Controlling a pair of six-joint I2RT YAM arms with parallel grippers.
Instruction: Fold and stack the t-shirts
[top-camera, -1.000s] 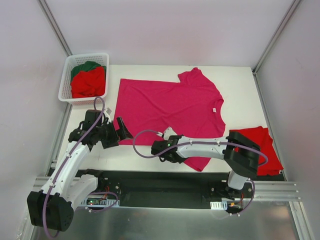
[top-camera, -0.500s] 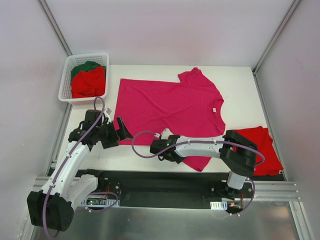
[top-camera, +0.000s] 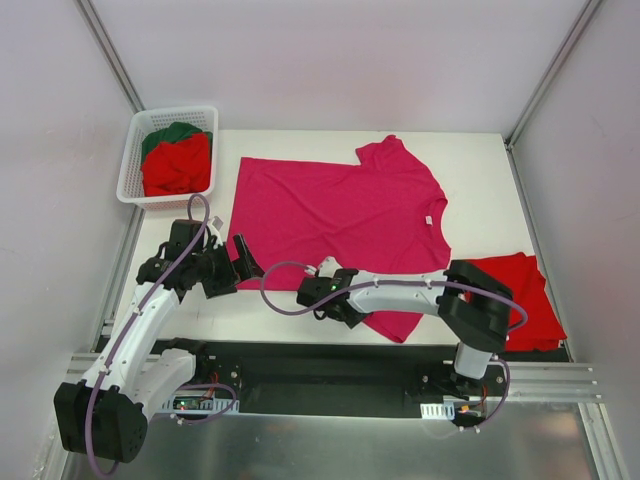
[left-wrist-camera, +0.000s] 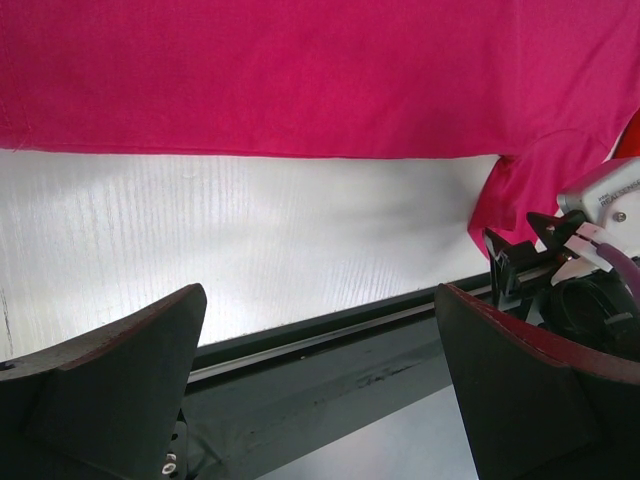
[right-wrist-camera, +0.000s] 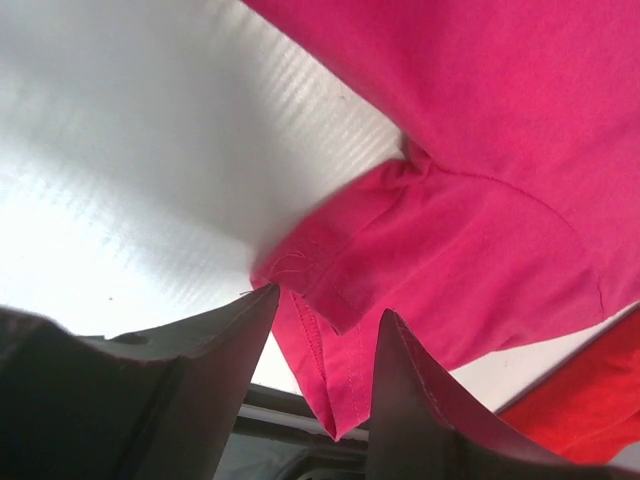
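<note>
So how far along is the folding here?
Done: a red t-shirt lies folded at the table's right edge. In hand: the magenta t-shirt is spread flat, the right claw straddling its near sleeve. Left: folding it, plus the red and green shirts in the basket.

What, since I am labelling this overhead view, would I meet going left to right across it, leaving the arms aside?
White basket holding a red shirt and a dark green shirt → magenta t-shirt spread flat → red t-shirt by the right edge.
</note>
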